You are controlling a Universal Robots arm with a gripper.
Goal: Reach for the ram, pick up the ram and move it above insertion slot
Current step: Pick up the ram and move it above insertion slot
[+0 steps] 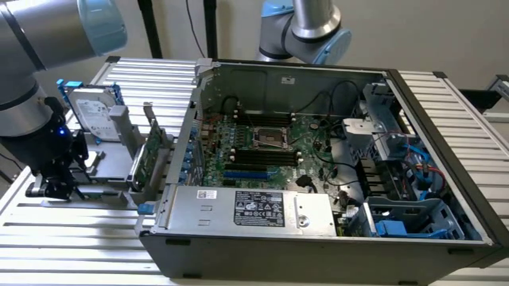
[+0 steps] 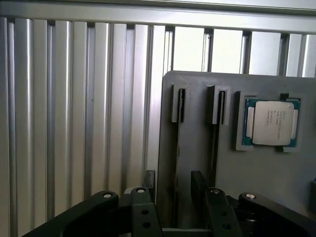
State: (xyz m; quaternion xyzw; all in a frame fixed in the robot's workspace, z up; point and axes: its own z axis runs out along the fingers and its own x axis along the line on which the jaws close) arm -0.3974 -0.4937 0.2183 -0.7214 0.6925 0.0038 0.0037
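Note:
My gripper (image 2: 174,183) hangs low over a grey holder plate (image 2: 256,173) and is open. Its two black fingers (image 2: 149,181) straddle one of the plate's two narrow slots (image 2: 177,143). Along that slot runs a thin dark line. I cannot tell whether it is the ram seen edge-on, but a strip of the ram's green face is visible beside the fingers in the exterior view. In the exterior view the gripper (image 1: 54,189) is at that view's left, down at the holder (image 1: 107,161) beside the open computer case (image 1: 318,238). The black memory slots (image 1: 263,156) lie on the motherboard inside the case.
A processor chip (image 2: 271,123) sits in a recess of the plate. A hard drive (image 1: 92,113) and a green expansion card (image 1: 151,156) stand in the holder between gripper and case. A power supply (image 1: 247,208) lies at the case front. A second arm (image 1: 310,30) rises behind.

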